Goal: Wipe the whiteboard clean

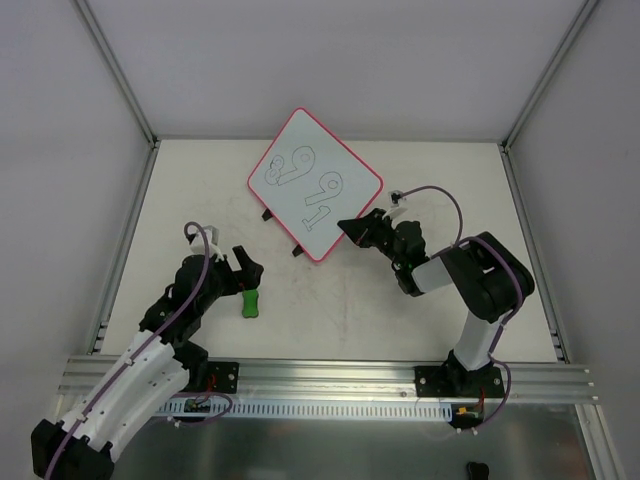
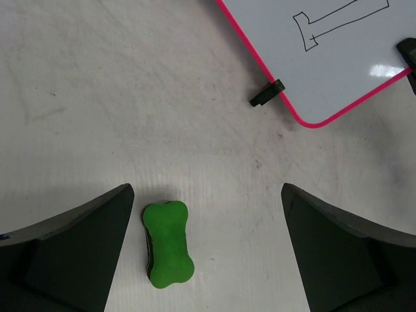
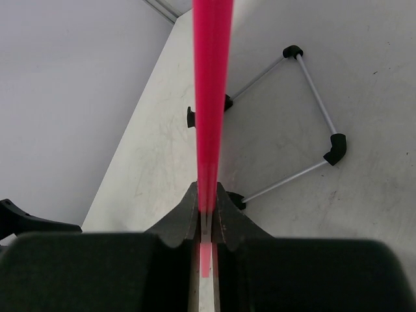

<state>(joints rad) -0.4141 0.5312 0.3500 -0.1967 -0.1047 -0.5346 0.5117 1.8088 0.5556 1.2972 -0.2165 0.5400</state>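
At the far middle of the table [image 1: 200,190]: the whiteboard [image 1: 315,185] lies turned like a diamond, one corner toward the right arm, with black outline digits [image 1: 298,176] not yet wiped from its face.
Right gripper [image 1: 352,228]: clamped on the whiteboard's red-pink rim about midway along the lower-right edge. In the right wrist view the rim runs edge-on between the closed jaws.
Left gripper [image 2: 207,195]: jaws spread wide and holding nothing, poised over the table.
Eraser [image 2: 168,252]: green and bone-shaped, lying flat on the table between the left fingers [image 2: 78,247], but much nearer the one on the left of the wrist view. It is well apart from the board.
Step in hand: you appear to be pinning the board with the right arm so that the left can fetch the eraser and wipe.
Right arm: hold the rim firmly and level. If you twist, the board will likely pivot or lift.
Left arm: shift sideways until the eraser sits centred between the fingers, then descend and close across its narrow waist, so the nearer finger does not knock it away.
Grip depth: take it high, leaving the underside below your fingertips, so the pad meets the board and not the fingers.
Watch: the black clip [image 2: 267,92] on the board's edge facing the left arm. Come in over the face, clear of it.
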